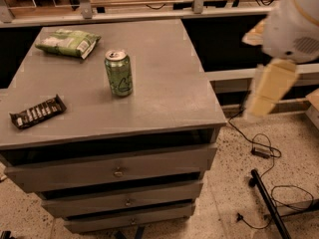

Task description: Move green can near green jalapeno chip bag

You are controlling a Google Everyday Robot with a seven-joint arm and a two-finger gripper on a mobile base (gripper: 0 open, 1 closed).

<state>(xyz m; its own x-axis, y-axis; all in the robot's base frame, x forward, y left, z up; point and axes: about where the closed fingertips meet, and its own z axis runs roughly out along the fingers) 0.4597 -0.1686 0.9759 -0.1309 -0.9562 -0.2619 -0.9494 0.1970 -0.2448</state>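
One gripper (266,89) hung at the right side of the frame, a cream-coloured piece below the white rounded body of the arm (294,26). It was past the right edge of the grey cabinet top (169,96), over the floor, and it held nothing. It was open.

Well apart from it, left of the centre of the frame, the green can (118,73) stood upright on the cabinet top, with its silver lid and pull tab facing up (dark green swirls showed on its side). Nothing touched the can.

Further toward the upper left of the frame the green jalapeno chip bag (67,42) lay flat near the back left corner of the top. It was near the can but apart from it, with bare grey surface between them. At the left edge, nearer the front, a dark ribbed chocolate bar wrapper (38,112) lay at a slant, apart from both.

Below the top, three grey drawers (118,172) with small round knobs were closed. On the speckled floor (224,183) at the lower right lay thin black cables (261,151) and a black bar (269,203).
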